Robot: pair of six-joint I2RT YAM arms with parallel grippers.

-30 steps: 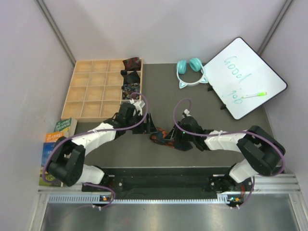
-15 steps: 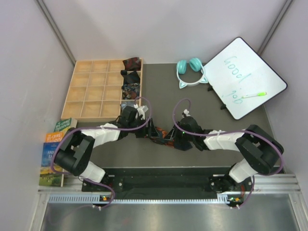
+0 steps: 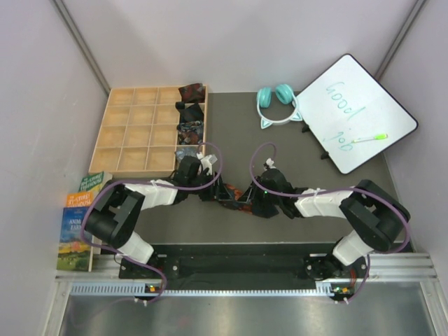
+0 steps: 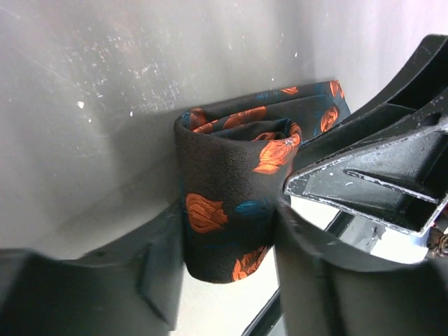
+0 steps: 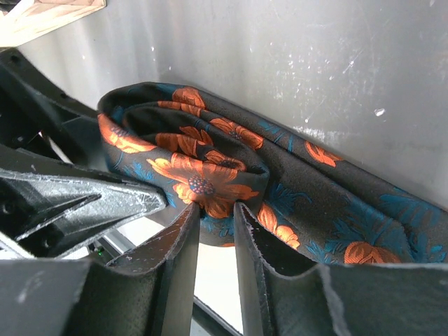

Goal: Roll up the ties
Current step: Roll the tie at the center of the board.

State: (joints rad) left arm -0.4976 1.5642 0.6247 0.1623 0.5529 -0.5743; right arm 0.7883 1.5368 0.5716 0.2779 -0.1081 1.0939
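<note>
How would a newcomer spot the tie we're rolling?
On the dark table, just off the wooden tray's near right corner, the left claw and right claw meet. The half-rolled tie is pinched between them. Unlike the rolls in the tray, it is out on the table, black with orange flowers.

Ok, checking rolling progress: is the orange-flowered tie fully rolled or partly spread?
Partly rolled: the tie is coiled at one end, its flat tail lying on the table.
</note>
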